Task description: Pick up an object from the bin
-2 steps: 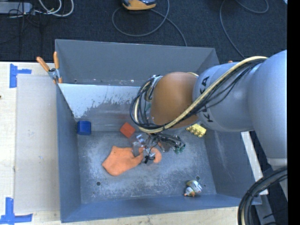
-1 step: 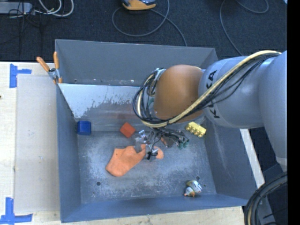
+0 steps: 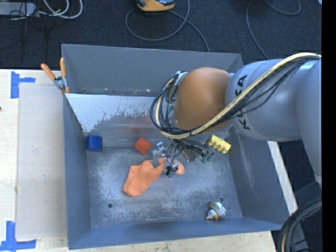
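Tool (image 3: 169,165) sits low at the right end of the flat orange soft piece (image 3: 139,180), mid bin (image 3: 74,167). Open or closed: can't tell. Red-orange block (image 3: 142,145) is just beside, yellow brick (image 3: 219,144) near. Piece lies on the floor, so grasp and lift probably remain.

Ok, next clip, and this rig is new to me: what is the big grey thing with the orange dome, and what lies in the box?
That is a robot arm reaching in from the right; the orange dome is a cover on its wrist. One camera looks down into a grey metal bin. The claw hangs low at the right end of a flat orange piece mid-bin. Around it lie a blue cube, a red-orange block, a yellow brick and a small toy near the front. Whether the claw holds anything is not clear.
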`<state>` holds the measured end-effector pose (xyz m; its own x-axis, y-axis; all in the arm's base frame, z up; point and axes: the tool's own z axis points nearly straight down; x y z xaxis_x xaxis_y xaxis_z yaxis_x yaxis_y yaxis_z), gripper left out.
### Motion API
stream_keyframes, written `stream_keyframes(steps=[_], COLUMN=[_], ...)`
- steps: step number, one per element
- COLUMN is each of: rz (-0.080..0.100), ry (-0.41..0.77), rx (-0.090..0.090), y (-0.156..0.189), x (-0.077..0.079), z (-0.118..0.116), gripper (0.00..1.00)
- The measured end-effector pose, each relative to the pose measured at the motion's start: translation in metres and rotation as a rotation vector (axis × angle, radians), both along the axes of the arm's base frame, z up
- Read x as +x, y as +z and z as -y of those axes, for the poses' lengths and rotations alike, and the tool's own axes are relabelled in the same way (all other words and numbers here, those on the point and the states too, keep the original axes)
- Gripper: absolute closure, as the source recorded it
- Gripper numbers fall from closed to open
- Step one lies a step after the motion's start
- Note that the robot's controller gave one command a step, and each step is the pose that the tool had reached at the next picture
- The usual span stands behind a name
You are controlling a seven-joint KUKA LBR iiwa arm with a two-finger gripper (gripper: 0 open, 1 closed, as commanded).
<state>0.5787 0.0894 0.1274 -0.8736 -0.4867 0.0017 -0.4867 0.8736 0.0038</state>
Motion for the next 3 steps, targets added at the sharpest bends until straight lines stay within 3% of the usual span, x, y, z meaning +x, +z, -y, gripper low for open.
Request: stream_keyframes(steps=[3], rz=[0.000], ry=[-0.002], rx=[0.000], y=[0.035], x=[0.000], z=[0.000], gripper=[1.00])
